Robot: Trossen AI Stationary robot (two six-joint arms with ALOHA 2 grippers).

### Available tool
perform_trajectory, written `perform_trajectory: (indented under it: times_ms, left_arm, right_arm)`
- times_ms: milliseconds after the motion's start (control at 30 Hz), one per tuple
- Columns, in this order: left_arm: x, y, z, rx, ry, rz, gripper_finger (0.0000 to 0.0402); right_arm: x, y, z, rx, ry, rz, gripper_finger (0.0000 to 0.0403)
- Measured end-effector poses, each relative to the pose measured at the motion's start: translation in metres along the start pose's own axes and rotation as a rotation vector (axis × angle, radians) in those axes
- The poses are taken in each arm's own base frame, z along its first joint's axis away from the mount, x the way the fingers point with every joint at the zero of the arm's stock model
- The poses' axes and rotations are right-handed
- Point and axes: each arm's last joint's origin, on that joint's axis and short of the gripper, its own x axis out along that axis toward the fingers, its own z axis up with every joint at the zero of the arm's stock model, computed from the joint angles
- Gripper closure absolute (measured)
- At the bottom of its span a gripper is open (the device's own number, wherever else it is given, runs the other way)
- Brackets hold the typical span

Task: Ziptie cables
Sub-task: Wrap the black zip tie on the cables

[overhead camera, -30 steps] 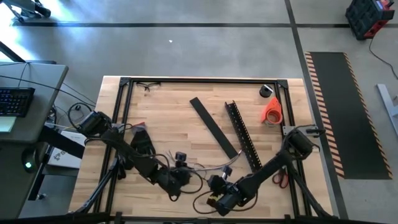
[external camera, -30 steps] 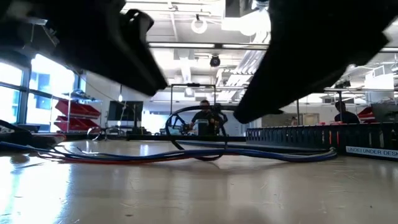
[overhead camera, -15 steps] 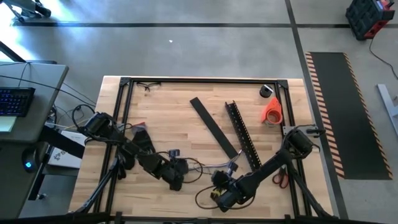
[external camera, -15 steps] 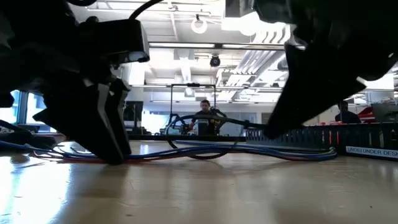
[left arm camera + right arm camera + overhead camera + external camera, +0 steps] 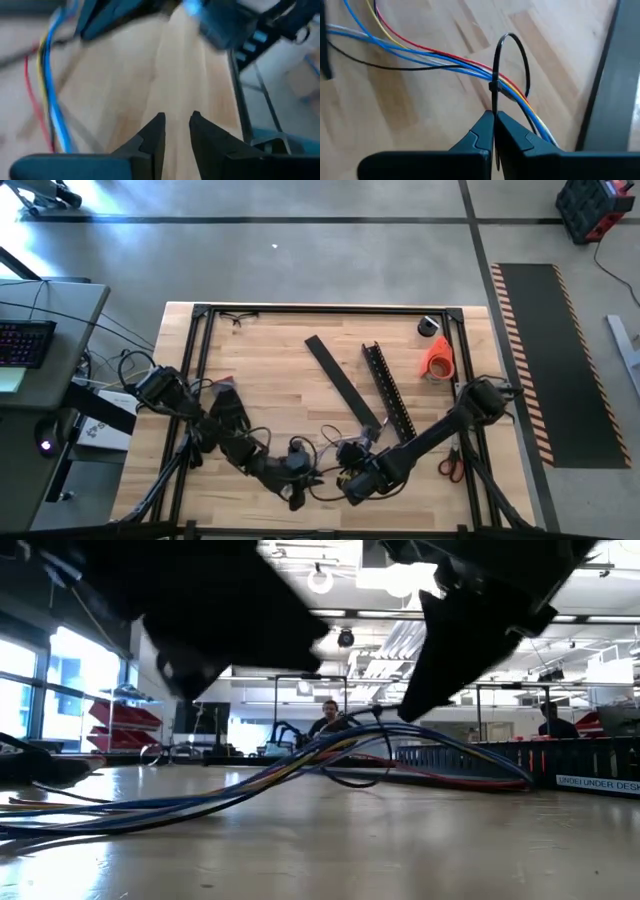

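- Bench (image 5: 300,370): light wood-plank top w/ black frame round the edge; both arms reached in over its near edge.
- Cables (image 5: 420,52): loose bundle of thin wires, blue, red, yellow, whitish, one black. Lay on the bench near its front edge, between the two pincers (image 5: 322,452). In low view the bundle (image 5: 250,785) rose off the bench at a slant toward the right arm.
- Zip tie (image 5: 506,65): black, looped round the cables w/ its head against the bundle; loop stood up clear above the wires, tail ran down into the right pincer.
- Right pincer (image 5: 494,122): fingers pressed together on the zip tie's tail, no gap visible. Sat front-centre of the bench (image 5: 352,478), just beside the cables.
- Left pincer (image 5: 176,127): fingers apart w/ a narrow gap, bare wood showing between them, nothing gripped. Front-centre of the bench (image 5: 296,475), close to the right pincer; blue, yellow and red wires ran off to one side in its wrist view.
- Black slotted channel bar (image 5: 390,400): lay diagonally on the bench, right of centre, apart from the cables.
- Flat black strip (image 5: 343,383): diagonal, just beside the channel bar on its left.
- Orange tape roll (image 5: 437,358): by the right frame rail, far half of the bench.
- Scissors, red handles (image 5: 450,467): right front edge, partly under the right arm.
- Person (image 5: 328,720): seated in the room behind, far off, seen in low view.
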Motion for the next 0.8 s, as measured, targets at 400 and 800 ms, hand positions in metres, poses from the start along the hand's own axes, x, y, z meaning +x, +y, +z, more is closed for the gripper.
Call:
perform_trajectory:
  times_ms: [400,800]
  left_arm:
    - [-0.01,-0.032,0.016,0.468,-0.158,0.201,0.0334]
    - [0.009,-0.005,0.028,0.857,-0.048,0.24,0.0274]
  right_arm:
    - [0.006,-0.011,-0.014,0.087,-0.097,0.259,0.0403]
    - [0.011,-0.032,-0.048,0.331,-0.328,0.62,0.0403]
